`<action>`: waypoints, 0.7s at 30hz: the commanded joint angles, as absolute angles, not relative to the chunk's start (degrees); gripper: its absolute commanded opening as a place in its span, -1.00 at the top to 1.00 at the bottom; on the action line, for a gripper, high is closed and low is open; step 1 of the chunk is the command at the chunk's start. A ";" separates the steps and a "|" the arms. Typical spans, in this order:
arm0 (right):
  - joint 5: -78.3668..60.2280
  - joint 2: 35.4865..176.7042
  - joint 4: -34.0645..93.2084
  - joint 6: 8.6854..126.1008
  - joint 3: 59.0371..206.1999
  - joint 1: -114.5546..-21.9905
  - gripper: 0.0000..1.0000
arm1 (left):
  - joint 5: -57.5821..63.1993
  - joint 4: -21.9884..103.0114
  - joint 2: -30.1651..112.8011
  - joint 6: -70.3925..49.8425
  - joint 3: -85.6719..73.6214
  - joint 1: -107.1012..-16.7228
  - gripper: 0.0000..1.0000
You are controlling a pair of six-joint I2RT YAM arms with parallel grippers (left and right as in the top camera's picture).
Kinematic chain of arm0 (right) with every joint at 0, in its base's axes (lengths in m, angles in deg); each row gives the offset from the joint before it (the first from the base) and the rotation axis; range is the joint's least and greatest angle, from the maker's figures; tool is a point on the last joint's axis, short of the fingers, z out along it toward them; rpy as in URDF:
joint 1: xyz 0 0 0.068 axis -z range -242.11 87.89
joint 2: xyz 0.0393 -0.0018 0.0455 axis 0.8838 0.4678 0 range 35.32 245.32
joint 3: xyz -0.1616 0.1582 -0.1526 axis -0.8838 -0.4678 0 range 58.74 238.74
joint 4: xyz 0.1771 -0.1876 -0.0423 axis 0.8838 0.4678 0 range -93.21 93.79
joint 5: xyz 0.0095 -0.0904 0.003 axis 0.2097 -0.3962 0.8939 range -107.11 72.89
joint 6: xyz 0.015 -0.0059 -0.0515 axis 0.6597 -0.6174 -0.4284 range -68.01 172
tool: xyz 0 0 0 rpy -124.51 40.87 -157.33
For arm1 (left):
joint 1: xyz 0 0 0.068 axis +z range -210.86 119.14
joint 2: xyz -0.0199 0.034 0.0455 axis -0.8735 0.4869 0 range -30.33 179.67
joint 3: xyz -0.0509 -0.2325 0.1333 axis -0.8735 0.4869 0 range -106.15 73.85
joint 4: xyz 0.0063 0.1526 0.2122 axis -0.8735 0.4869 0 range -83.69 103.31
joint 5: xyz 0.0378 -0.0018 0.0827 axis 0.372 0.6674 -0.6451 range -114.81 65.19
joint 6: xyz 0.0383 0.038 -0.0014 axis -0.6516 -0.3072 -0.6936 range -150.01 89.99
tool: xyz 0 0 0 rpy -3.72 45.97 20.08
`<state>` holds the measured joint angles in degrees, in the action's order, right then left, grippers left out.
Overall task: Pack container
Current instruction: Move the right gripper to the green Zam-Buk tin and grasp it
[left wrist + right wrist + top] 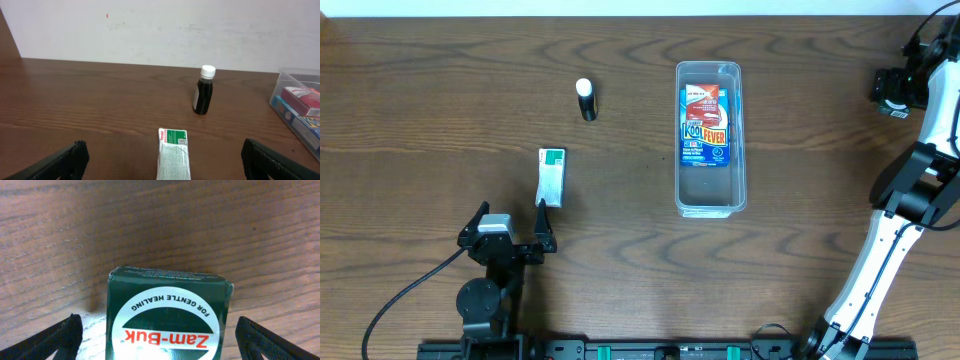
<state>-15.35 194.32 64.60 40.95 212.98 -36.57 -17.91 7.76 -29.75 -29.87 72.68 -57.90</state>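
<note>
The clear plastic container lies at the table's middle right with a blue Kool Fever box in its far half; it also shows in the left wrist view. A white and green box lies flat at the left, and a dark bottle with a white cap stands beyond it. My left gripper is open just in front of the white and green box, well above the table, with the box beyond its fingers. My right gripper is open, its fingers apart on either side of a green Zam-Buk box.
The right arm reaches to the far right of the table and partly hides the Zam-Buk box from above. The dark bottle stands upright between the white and green box and the back wall. The Kool Fever box shows through the container wall.
</note>
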 commanded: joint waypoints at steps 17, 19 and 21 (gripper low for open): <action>-15.62 195.79 62.46 40.16 210.22 -35.63 -0.67 | -17.30 9.73 -30.10 -30.20 73.62 -57.55 -0.96; -15.59 195.76 62.24 40.16 210.22 -35.59 -0.50 | -17.30 9.73 -30.10 -30.20 73.62 -57.55 -0.96; -15.59 195.76 62.28 40.16 210.22 -35.59 -0.23 | -17.30 9.73 -30.10 -30.20 73.62 -57.55 -0.96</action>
